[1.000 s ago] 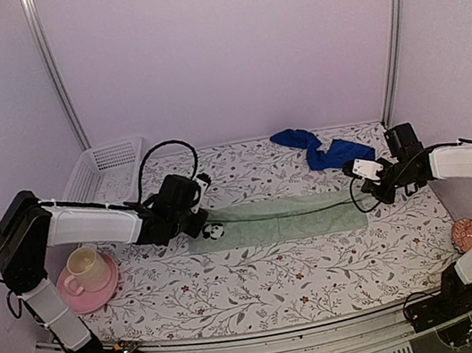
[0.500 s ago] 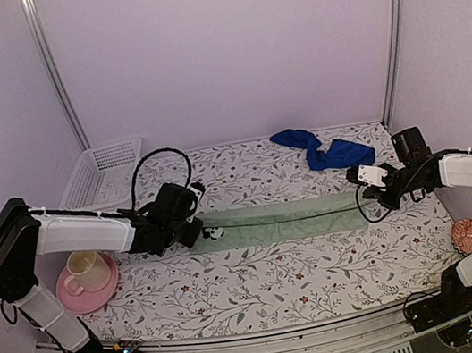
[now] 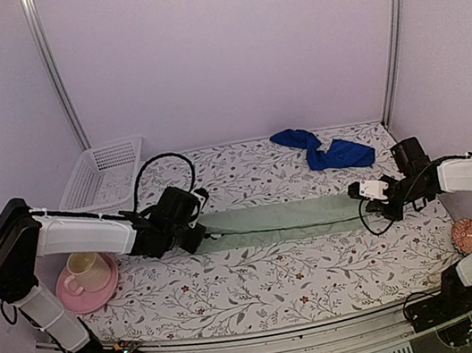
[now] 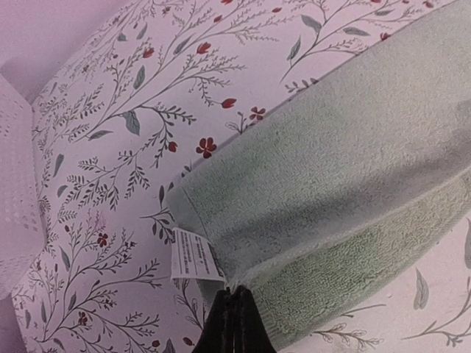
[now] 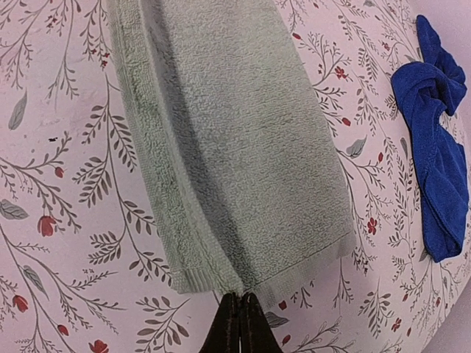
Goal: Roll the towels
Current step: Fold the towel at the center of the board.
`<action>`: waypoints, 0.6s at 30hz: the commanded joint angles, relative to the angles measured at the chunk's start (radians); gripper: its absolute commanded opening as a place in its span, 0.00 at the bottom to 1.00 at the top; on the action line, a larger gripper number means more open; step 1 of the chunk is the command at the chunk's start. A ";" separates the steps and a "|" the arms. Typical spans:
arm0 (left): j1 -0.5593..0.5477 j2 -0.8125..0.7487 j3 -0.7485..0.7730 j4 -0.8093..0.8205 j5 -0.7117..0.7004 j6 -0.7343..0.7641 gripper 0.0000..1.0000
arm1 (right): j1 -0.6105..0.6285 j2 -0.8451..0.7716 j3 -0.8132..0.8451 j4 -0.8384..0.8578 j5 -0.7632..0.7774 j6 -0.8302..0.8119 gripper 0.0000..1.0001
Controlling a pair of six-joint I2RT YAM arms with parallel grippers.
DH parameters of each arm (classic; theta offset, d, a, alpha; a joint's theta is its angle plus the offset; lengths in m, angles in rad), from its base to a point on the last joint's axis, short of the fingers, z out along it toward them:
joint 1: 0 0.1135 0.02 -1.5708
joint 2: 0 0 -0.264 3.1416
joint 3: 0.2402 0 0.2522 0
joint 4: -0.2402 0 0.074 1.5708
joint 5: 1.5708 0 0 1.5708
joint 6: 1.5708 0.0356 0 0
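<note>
The pale sage-green towel [image 3: 280,221] lies as a long strip, partly folded lengthwise, across the middle of the flowered table. My left gripper [image 3: 195,236] is shut on its left end; in the left wrist view the closed tips [image 4: 234,296] pinch the towel [image 4: 346,162] at the fold, beside its white label [image 4: 193,256]. My right gripper [image 3: 360,204] is shut on the right end, where the tips [image 5: 241,298] hold the hem of the towel [image 5: 235,147]. The royal-blue towel [image 3: 322,151] lies crumpled at the back right, and it also shows in the right wrist view [image 5: 436,147].
A white mesh basket [image 3: 106,168] stands at the back left. A cream cup [image 3: 83,269] sits on a pink plate [image 3: 101,292] near the left arm. A small pink object [image 3: 468,234] lies at the right edge. Metal posts rise at both back corners.
Both grippers have come down and toward the near side with the green towel's edge. The towel now lies narrower, partly folded over itself, with its edge still held up off the table.
</note>
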 commanded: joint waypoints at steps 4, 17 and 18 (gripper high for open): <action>-0.018 -0.004 -0.020 -0.052 0.012 -0.040 0.00 | -0.001 0.027 -0.020 -0.002 -0.005 -0.027 0.04; -0.019 0.039 0.012 -0.108 0.048 -0.069 0.00 | 0.046 0.049 -0.048 0.023 0.035 -0.017 0.12; -0.019 0.044 0.015 -0.112 0.050 -0.069 0.00 | 0.049 0.051 -0.045 0.024 0.040 -0.014 0.13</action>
